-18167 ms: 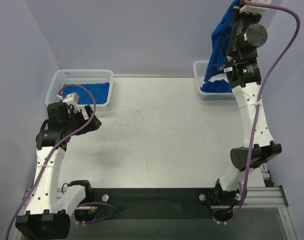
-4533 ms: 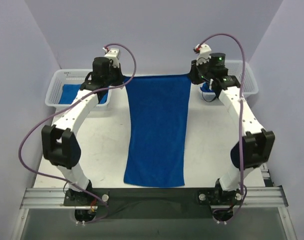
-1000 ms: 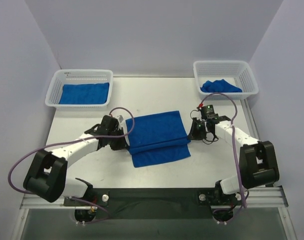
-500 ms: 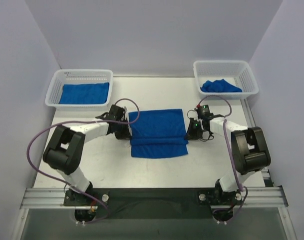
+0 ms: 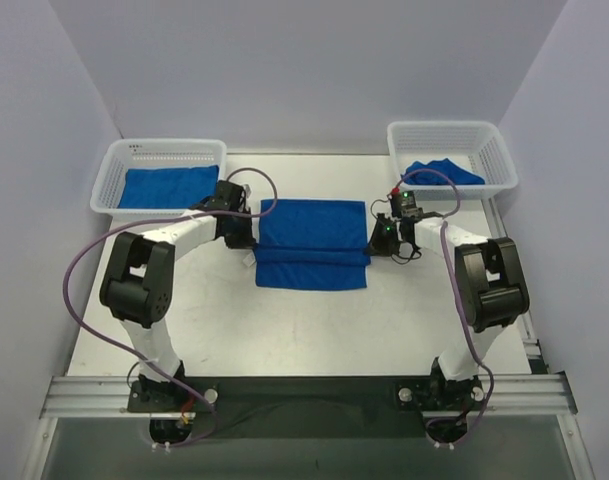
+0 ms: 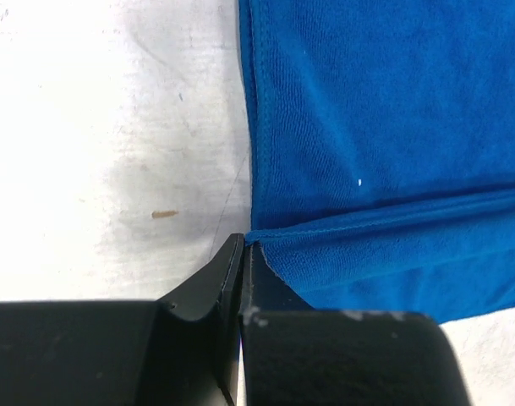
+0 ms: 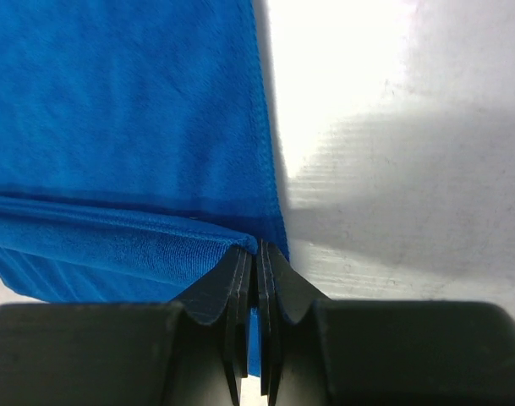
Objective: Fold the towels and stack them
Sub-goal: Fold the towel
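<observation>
On table [image 5: 424,310], partly folded towel [image 5: 313,243] lengthwise left-right

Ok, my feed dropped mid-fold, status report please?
Both shut: left gripper on the towel at its left edge, right gripper on its right edge. Towel still being folded over, mid-table. Nothing in the way.

Open tabletop [image 5: 304,330] runs wide in front of the partly folded towel [image 5: 312,245] — easy passage there. The left claw [image 5: 252,243] and right claw [image 5: 376,240], pinching its side edges, close off both flanks. The left basket [image 5: 164,145] and right basket [image 5: 444,126] block the far corners — a bare gap lies between them.
</observation>
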